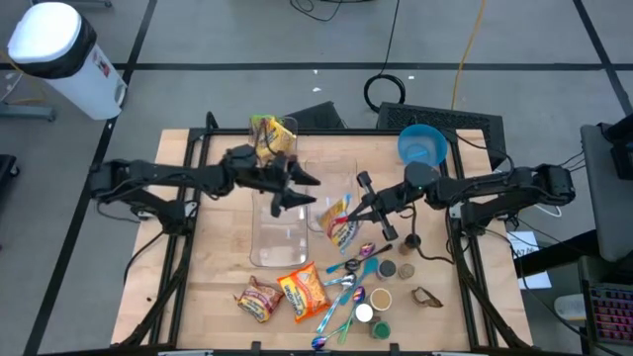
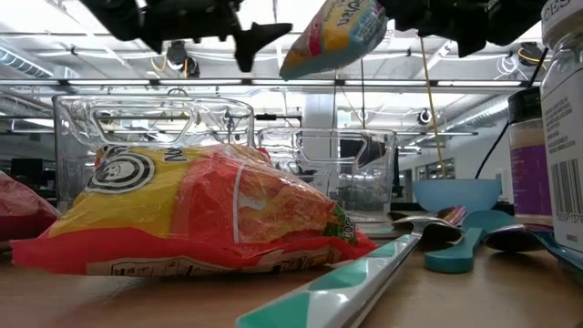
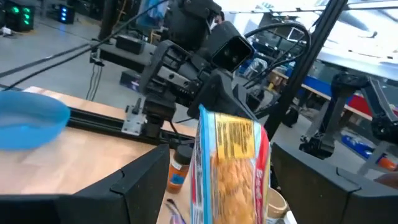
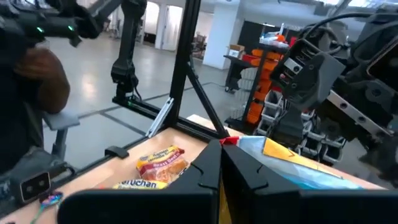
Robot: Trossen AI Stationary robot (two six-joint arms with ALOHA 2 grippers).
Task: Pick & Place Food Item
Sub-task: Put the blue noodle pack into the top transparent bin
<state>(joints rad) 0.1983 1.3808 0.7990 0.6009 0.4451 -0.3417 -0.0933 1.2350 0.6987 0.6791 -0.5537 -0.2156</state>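
So the right pincer (image 1: pixel 368 205) is clamped tight on a snack packet (image 1: pixel 342 225), holding it up in the air above the middle of the tabletop (image 1: pixel 218 277), right beside the clear plastic container (image 1: pixel 279 232). From overhead the packet's long axis runs roughly front to back, with the grip on its right side, and from table level it hangs tilted, one end drooping lower. There's printing on it but I can't make out the words; through the left arm's camera it's blue-edged with a yellow panel and a picture of golden crackers or similar. The left pincer (image 1: pixel 287 190) sits over the clear container with its fingers spread fairly wide, nothing in them. Down on the tabletop there's a red and yellow noodle pack (image 2: pixel 209 214) with a round black-and-white logo, and another pack that looks like it reads "Maruchan" (image 4: pixel 146 183). Spoons (image 1: pixel 346 282) and spice jars (image 1: pixel 388 269) are scattered near the front, blue bowl (image 1: pixel 423 144) at the back.
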